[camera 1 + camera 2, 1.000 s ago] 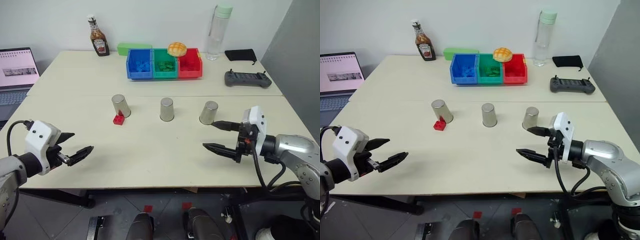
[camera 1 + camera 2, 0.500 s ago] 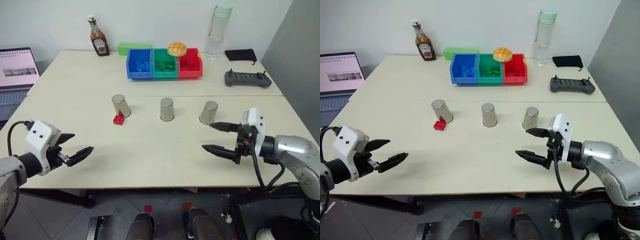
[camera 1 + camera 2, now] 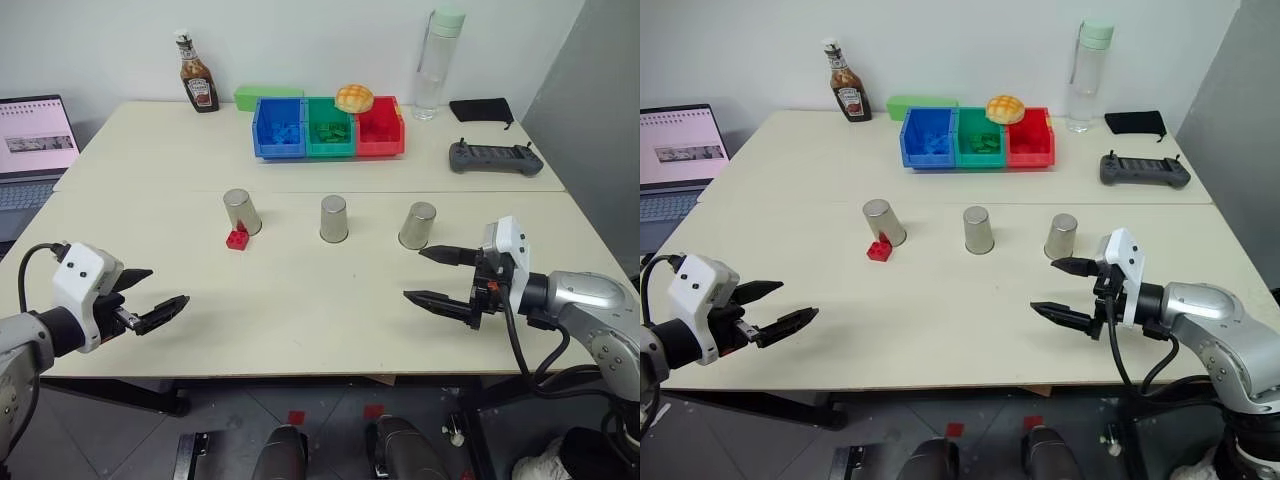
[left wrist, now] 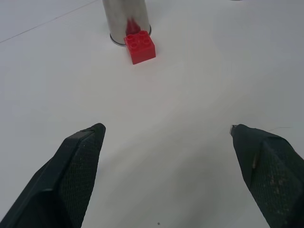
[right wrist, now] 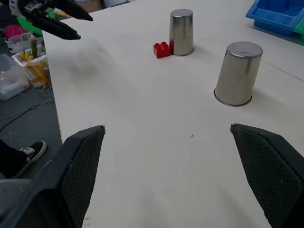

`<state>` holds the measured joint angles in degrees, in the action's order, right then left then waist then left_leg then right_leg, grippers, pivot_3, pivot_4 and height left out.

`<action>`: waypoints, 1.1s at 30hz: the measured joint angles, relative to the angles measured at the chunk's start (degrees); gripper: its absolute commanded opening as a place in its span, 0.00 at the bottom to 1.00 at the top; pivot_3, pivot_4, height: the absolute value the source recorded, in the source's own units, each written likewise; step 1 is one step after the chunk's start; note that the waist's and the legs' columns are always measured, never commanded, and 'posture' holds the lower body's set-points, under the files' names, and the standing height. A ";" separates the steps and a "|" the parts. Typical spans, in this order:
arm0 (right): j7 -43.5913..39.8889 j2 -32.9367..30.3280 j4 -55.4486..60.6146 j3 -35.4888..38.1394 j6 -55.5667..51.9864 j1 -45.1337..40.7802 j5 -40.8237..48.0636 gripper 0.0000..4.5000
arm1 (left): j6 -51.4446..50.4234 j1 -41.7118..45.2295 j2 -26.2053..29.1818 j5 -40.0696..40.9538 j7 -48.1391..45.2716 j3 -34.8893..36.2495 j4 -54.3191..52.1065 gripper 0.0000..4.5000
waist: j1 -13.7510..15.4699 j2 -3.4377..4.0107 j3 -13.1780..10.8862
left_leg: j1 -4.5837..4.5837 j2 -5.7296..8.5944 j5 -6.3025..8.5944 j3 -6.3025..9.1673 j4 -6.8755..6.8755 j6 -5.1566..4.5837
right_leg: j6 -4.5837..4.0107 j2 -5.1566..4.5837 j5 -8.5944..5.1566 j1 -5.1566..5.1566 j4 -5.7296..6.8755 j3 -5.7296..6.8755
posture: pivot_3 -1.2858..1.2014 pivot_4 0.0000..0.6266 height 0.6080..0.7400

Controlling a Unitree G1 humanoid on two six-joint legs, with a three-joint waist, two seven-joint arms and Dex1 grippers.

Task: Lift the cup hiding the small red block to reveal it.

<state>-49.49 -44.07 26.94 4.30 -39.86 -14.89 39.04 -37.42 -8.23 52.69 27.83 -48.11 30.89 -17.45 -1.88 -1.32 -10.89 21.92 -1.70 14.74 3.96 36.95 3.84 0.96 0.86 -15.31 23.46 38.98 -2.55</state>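
Three upturned steel cups stand in a row across the table: left cup point(image 3: 241, 211), middle cup point(image 3: 334, 218), right cup point(image 3: 418, 225). The small red block point(image 3: 237, 238) lies bare on the table, touching the front of the left cup's base; the left wrist view shows the block point(image 4: 139, 46) against that cup point(image 4: 125, 21). My left gripper point(image 3: 168, 285) hovers open and empty near the table's front left edge, well short of the block. My right gripper point(image 3: 413, 273) is open and empty just in front of the right cup, apart from it.
Blue, green and red bins point(image 3: 329, 128) stand at the back centre with a yellow bun point(image 3: 354, 97) on top. A ketchup bottle point(image 3: 198, 84), a green box point(image 3: 268, 96), a water bottle point(image 3: 438, 63), a black pouch point(image 3: 481, 109) and a grey controller point(image 3: 495, 157) sit behind. A laptop point(image 3: 33, 150) is far left.
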 measured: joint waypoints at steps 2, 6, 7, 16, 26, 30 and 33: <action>0.03 0.00 0.02 0.02 -0.25 0.00 0.06 1.00 | 0.00 0.02 0.00 0.00 0.00 0.00 0.00 0.99 | 0.00 0.00 0.00 | 0.00 0.00 0.00 0.00 0.00 0.00 | 0.00 0.00 0.00 0.00 0.00 0.00 | 0.52 0.24 1.00; 0.03 0.00 0.20 0.02 -0.64 -0.02 0.08 1.00 | 0.00 0.02 0.00 -0.01 0.01 0.00 0.00 0.99 | 0.00 0.00 0.00 | 0.00 0.00 0.00 0.00 0.00 0.00 | 0.00 0.00 0.00 0.00 0.00 0.00 | 0.52 0.24 1.00; 0.03 0.00 0.31 0.02 -0.70 -0.06 0.09 1.00 | 0.00 0.02 0.00 -0.01 0.01 0.00 -0.01 0.99 | 0.00 0.00 0.00 | 0.00 0.00 0.00 0.00 0.00 0.00 | 0.00 0.00 0.00 0.00 0.00 0.00 | 0.52 0.24 1.00; 0.04 0.00 0.33 0.02 -0.71 -0.10 0.07 1.00 | 0.00 0.10 0.00 -0.01 -0.02 -0.01 -0.01 0.99 | 0.00 0.00 0.00 | 0.00 0.00 0.00 0.00 0.00 0.00 | 0.00 0.00 0.00 0.00 0.00 0.00 | 0.52 0.24 1.00; 0.06 0.00 0.39 0.02 -0.70 0.05 -0.03 1.00 | 0.32 1.17 0.59 -0.53 -0.03 -0.14 0.07 0.99 | 0.00 0.00 0.00 | 0.00 0.00 0.00 0.00 -0.01 0.00 | 0.00 0.00 0.00 0.00 0.00 0.00 | 0.52 0.24 1.00; 0.06 0.00 0.39 0.02 -0.69 0.05 -0.05 1.00 | 0.32 1.19 0.59 -0.68 -0.03 -0.14 0.08 0.99 | 0.00 0.00 0.00 | 0.00 0.00 0.00 0.00 0.00 0.00 | 0.00 0.00 0.00 0.00 0.00 0.00 | 0.52 0.24 1.00; 0.06 0.00 0.39 0.01 -0.69 0.04 -0.07 1.00 | 0.32 1.21 0.59 -0.74 -0.03 -0.14 0.10 0.99 | 0.00 0.00 0.00 | 0.00 0.00 0.00 0.00 0.00 0.00 | 0.00 0.00 0.00 0.00 0.00 0.00 | 0.52 0.24 1.00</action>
<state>-49.44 -44.07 27.33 4.31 -40.54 -14.85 38.97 -37.11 -7.02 53.28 27.09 -48.14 30.74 -17.35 -1.88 -1.32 -10.89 21.92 -1.70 14.74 3.96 36.95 3.84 0.97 0.87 -15.31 23.47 38.98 -2.54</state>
